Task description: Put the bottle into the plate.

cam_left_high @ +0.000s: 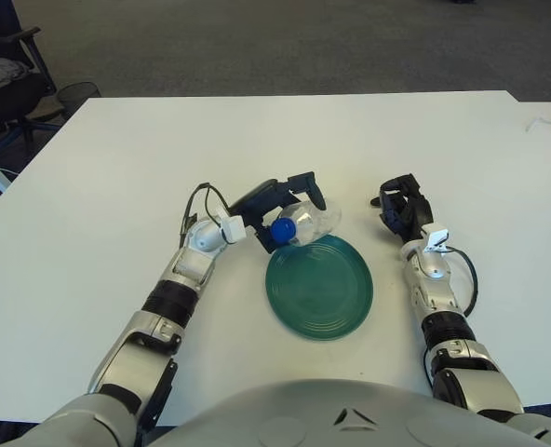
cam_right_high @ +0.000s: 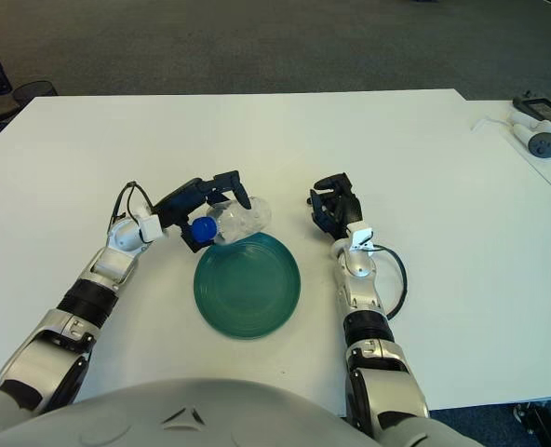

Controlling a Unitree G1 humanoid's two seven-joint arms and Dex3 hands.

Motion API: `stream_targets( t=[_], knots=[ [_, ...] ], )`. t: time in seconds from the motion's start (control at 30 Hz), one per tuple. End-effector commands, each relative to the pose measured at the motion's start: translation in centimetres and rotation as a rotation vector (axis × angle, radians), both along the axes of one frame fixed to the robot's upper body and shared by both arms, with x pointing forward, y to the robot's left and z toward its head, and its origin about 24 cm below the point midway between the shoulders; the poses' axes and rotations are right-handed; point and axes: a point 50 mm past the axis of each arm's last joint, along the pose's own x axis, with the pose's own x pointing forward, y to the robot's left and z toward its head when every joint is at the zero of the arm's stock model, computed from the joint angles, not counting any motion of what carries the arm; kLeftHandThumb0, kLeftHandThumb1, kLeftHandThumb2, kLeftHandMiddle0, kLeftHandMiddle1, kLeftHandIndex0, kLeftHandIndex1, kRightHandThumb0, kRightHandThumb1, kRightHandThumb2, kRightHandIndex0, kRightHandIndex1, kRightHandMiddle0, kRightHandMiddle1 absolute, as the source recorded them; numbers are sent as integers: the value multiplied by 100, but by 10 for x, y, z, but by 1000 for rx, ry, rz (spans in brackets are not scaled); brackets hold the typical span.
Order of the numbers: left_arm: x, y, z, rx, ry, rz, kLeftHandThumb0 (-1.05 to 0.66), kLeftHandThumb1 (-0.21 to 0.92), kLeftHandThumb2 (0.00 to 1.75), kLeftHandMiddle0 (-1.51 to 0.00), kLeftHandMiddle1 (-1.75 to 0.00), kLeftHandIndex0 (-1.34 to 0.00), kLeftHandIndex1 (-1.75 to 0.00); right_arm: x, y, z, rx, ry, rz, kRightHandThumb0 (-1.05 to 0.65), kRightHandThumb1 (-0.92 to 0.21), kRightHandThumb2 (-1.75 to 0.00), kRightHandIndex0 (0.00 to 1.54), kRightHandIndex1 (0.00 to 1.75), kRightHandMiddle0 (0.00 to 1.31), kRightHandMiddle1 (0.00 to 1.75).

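Locate the white table (cam_left_high: 108, 168), then the green plate (cam_left_high: 319, 285) at lower centre. The left hand (cam_left_high: 280, 200) has its fingers closed around the clear bottle (cam_left_high: 309, 222), held over the plate's upper-left rim, long axis roughly horizontal, blue cap (cam_left_high: 282, 227) facing left. You need only a short move down-right. The right hand (cam_left_high: 401, 207) sits right of the plate, fingers curled, holding nothing.

One clear bottle (cam_left_high: 308, 222) with one blue cap (cam_left_high: 282, 228). One green plate (cam_left_high: 319, 286). One white counter (cam_left_high: 99, 168). Two robot hands: the left hand (cam_left_high: 280, 200) and the right hand (cam_left_high: 402, 207). One black office chair (cam_left_high: 6, 79) stands on the floor.
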Motion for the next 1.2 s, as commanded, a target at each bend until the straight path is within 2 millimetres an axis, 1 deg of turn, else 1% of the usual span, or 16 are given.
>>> stream_targets(
  t=[0.0, 0.1, 0.33, 0.53, 0.7, 0.87, 1.0, 1.17],
  knots=[
    [-2, 2, -1, 29, 2, -18, -7, 30, 132, -125, -175, -105, -175, -36, 7, -51, 42, 276, 6, -1, -90, -49, 31, 150, 16, 175],
    [-3, 3, -1, 51, -1, -24, -7, 30, 132, -125, -175, -105, -175, -36, 8, -51, 45, 275, 6, -1, -90, -49, 30, 150, 16, 175],
    [-6, 1, -12, 115, 19, -38, -7, 30, 132, -125, -175, -104, -175, -36, 8, -51, 50, 272, 14, -1, -91, -47, 31, 149, 15, 175],
    [-14, -2, -11, 95, -11, -78, -5, 30, 133, -124, -175, -102, -175, -37, 8, -51, 52, 267, 12, -1, -92, -46, 30, 149, 15, 175],
    [-16, -3, -10, 103, -27, -103, -4, 28, 135, -124, -175, -102, -175, -36, 8, -51, 53, 263, 9, -1, -92, -46, 31, 148, 15, 175],
    [-16, -6, -8, 191, -135, -163, -7, 24, 137, -128, -175, -104, -175, -36, 9, -50, 54, 259, 4, -1, -90, -49, 32, 148, 16, 175],
    [-17, -9, -8, 213, -218, -189, -10, 21, 139, -131, -175, -107, -175, -36, 10, -50, 55, 260, -2, -1, -89, -50, 33, 148, 16, 175],
    [-17, -10, -11, 225, -265, -209, -12, 19, 142, -133, -175, -110, -175, -36, 11, -49, 53, 256, -10, -1, -90, -48, 33, 146, 16, 175]
  ],
)
